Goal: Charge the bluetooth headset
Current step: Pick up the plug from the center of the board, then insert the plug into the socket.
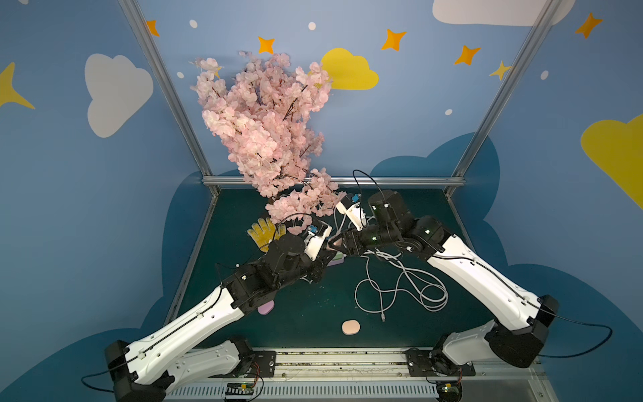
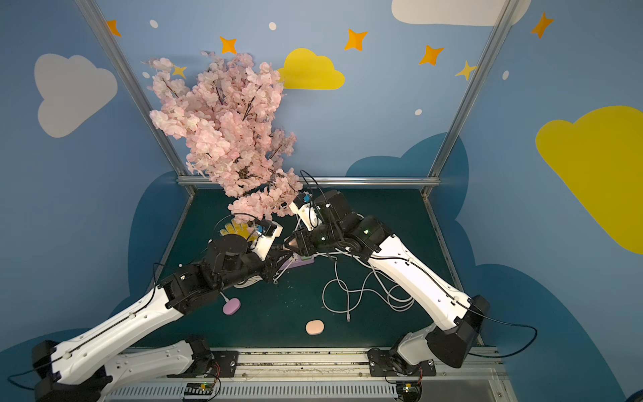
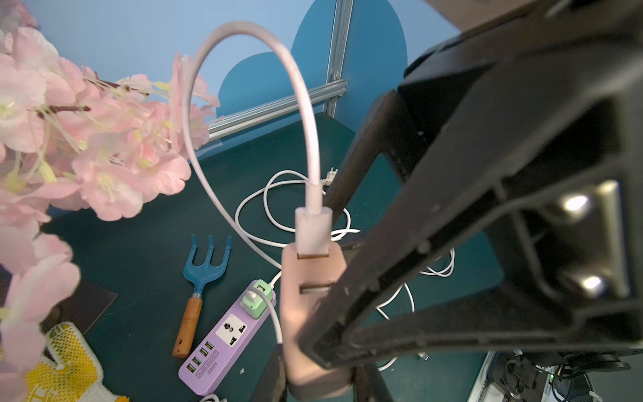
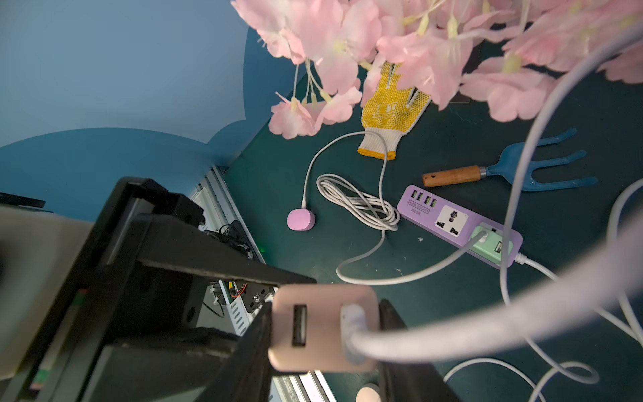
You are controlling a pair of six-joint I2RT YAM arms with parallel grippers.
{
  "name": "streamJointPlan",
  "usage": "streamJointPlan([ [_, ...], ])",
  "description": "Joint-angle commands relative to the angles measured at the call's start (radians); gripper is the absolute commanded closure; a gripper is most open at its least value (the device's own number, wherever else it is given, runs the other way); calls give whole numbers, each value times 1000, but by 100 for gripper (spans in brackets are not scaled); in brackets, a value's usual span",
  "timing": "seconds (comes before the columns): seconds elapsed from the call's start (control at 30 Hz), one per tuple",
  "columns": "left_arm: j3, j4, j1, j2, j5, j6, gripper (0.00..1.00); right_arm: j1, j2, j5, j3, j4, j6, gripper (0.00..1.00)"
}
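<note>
**Both arms clamp the charger block above the power strip**

The left gripper (image 3: 316,362) has its jaws closed narrowly on one end of the peach USB charger block (image 3: 306,271). The right gripper (image 4: 327,313) meets it from the opposite side. Its jaws are pressed against the block's two flanks, with no gap showing.

A white cable (image 3: 299,80) is plugged into one of the block's two USB slots and arcs away in a tall loop. The block hangs in the air over the purple power strip (image 3: 222,365), which lies on the tabletop (image 1: 400,334) with a green adapter (image 3: 257,299) seated at one end.

The peach headset case (image 1: 351,328) lies flat on the tabletop near the front edge, well apart from both grippers. A free plug (image 1: 383,317) on loose white loops lies near it, not touching. A purple pod (image 2: 231,306) on its own white lead rests beside the left arm.
</note>
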Motion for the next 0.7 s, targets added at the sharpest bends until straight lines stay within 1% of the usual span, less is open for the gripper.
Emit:
streamJointPlan([
  [0.0,0,39,-1,-69,-33,7,65,13,28,30,20,2,-10,100],
  [0.03,-11,38,-3,-92,-50,1,59,15,34,30,20,13,-8,100],
  [0.07,-21,37,0,-117,-69,-5,57,16,40,33,20,27,-5,100],
  [0.1,-36,37,-2,-143,-94,-16,57,16,45,39,19,43,-1,100],
  [0.13,-55,38,1,-177,-140,-36,59,18,54,44,15,68,3,100],
  [0.23,-147,41,7,-295,-292,-131,75,23,85,63,-7,158,24,100],
  [0.27,-182,33,12,-333,-341,-175,79,29,97,81,-19,193,29,100],
  [0.33,-237,4,24,-392,-400,-244,83,41,119,123,-48,258,31,100],
  [0.43,-288,-58,52,-432,-438,-356,87,60,157,203,-88,337,28,100],
  [0.53,-328,-110,82,-430,-458,-476,89,74,184,271,-127,405,29,100],
  [0.6,-358,-120,114,-415,-444,-549,90,87,196,320,-159,458,19,100],
  [0.67,-394,-99,161,-390,-390,-609,90,99,211,366,-191,512,12,100],
])
